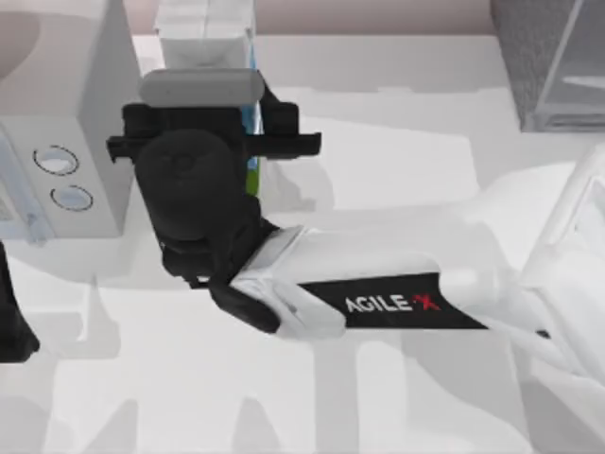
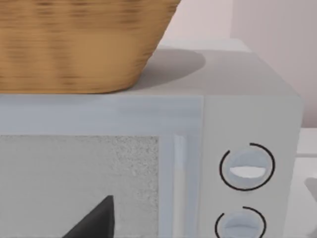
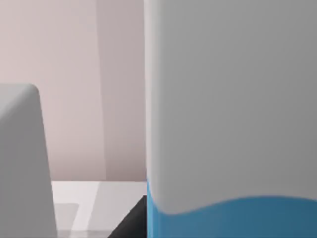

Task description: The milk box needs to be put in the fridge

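A woven basket [image 2: 74, 44] is seen resting atop the pale grey box [image 2: 247, 109], two round dials [image 2: 246, 167] showing beside its speckled door panel [image 2: 79, 183].

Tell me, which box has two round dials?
The pale grey box at the table's left, with a basket on top. The fridge has none.

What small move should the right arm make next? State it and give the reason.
Probably close on the milk box and lift it. The right gripper sits at the carton, which looms close in the right wrist view, while the fridge stands far off at the table's right rear. Grip state is unclear. The left gripper waits by the microwave.
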You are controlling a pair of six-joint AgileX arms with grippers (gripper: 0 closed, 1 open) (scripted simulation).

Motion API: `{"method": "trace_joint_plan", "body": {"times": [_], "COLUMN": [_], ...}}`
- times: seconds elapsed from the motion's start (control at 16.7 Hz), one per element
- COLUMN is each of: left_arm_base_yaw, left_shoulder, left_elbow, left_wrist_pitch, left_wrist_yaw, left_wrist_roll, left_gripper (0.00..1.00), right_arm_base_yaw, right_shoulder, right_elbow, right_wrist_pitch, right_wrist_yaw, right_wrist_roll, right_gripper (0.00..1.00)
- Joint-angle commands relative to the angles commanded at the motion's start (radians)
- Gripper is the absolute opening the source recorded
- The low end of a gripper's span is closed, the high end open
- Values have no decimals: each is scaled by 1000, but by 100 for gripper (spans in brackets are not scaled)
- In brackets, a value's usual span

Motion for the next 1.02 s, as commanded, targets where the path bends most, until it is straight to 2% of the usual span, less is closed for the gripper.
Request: {"method": "trace_joint_plan", "body": {"times": [0.6,0.78,1.02], "left_arm_base_yaw": [0,0,0], "left_shoulder": [0,0,0], "left_elbow": [0,0,0], "left_wrist_pitch": [0,0,0], "left_wrist_yaw": [0,0,0], "left_wrist_roll": [0,0,0], "left_gripper": [100,100,100], "right_arm_base_yaw": [-26,-133,-346], "right_shoulder": [-87,-210,-519], "right_elbow": [-19,-139,-376], "right_wrist_pitch": [-93,-214,-414], "right_wrist_yaw": [-17,-92,-258], "right_wrist_roll": [1,-6,-16], "right_gripper": [0,0,0]}}
